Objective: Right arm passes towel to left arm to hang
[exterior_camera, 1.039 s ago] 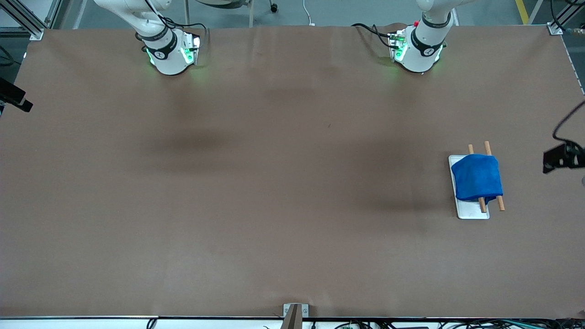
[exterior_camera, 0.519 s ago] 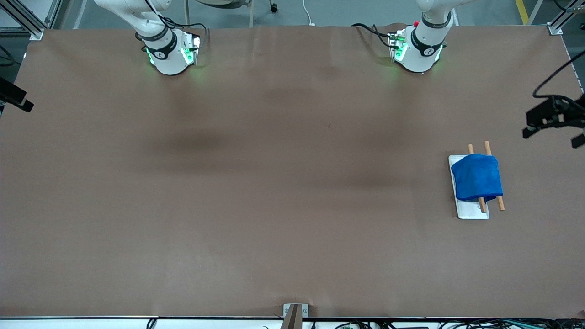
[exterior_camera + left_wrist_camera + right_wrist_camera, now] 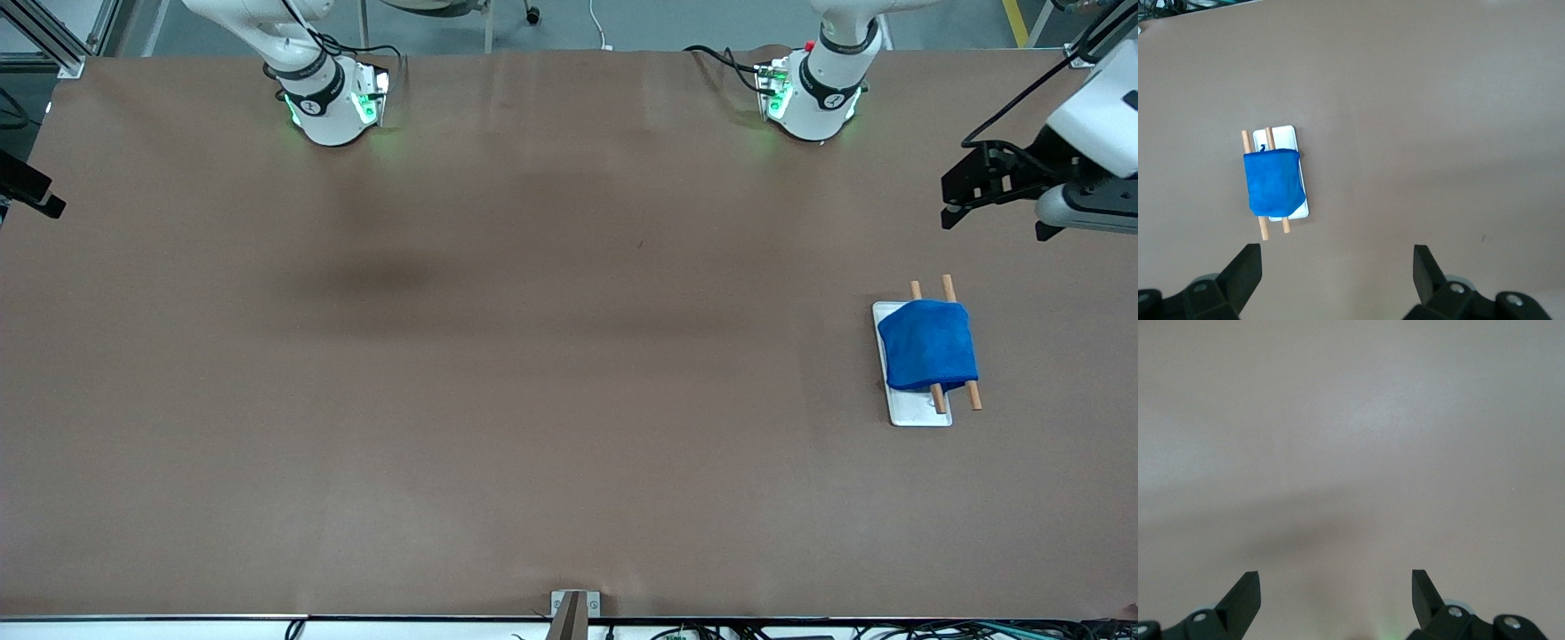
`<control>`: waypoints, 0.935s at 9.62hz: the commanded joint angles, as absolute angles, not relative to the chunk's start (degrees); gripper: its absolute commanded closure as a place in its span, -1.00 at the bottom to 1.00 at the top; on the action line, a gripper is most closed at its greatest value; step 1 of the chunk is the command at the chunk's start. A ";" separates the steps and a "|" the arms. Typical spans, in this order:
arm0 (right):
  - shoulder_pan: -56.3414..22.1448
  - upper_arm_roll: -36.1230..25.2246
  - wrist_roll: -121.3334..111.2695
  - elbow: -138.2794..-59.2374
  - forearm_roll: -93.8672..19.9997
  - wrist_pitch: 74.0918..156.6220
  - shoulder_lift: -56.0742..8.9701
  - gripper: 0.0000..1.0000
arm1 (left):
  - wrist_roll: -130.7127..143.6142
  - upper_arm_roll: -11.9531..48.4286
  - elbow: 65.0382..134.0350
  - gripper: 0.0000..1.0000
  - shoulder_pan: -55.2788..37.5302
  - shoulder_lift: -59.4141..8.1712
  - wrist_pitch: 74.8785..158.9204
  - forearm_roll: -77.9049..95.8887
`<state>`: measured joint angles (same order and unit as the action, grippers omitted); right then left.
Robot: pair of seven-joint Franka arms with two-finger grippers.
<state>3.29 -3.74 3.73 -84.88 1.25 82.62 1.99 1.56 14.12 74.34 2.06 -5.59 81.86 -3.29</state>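
Towel (image 3: 927, 345): draped over two wooden rods (image 3: 959, 343) on a white tray (image 3: 917, 410), bench (image 3: 533, 356), left arm's end. Hanging looks done. Left gripper (image 3: 991, 191): aloft over bench edge, fingers spread, empty. Right gripper (image 3: 1335, 587): fingers spread, empty, waiting. Next: probably arms retire.

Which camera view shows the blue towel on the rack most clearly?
The front view shows the towel best: it is draped over two wooden rods above the white tray. The left wrist view shows the same towel from high above, ahead of the open left gripper fingers. The right wrist view shows only bare table.
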 commanded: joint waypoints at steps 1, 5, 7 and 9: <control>3.25 -4.13 3.43 -84.29 0.53 82.18 1.76 -1.00 | 2.19 10.90 84.60 -1.00 -0.70 0.67 82.96 -2.55; 3.43 -4.13 3.34 -84.29 0.53 82.18 1.76 -1.00 | 2.99 10.90 93.34 -1.00 -0.18 6.59 86.22 -2.46; 3.51 -4.13 3.25 -84.29 0.53 82.18 1.76 -1.00 | 2.81 10.99 93.08 -1.00 0.00 6.50 86.13 -2.29; 3.60 -4.22 3.16 -84.29 0.53 82.09 1.76 -1.00 | 2.99 10.72 92.73 -1.00 3.58 6.07 86.22 2.43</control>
<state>3.35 -4.06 3.72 -84.88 1.25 82.59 1.98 2.58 11.04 90.18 1.18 5.84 85.04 -0.57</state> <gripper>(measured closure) 0.000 0.000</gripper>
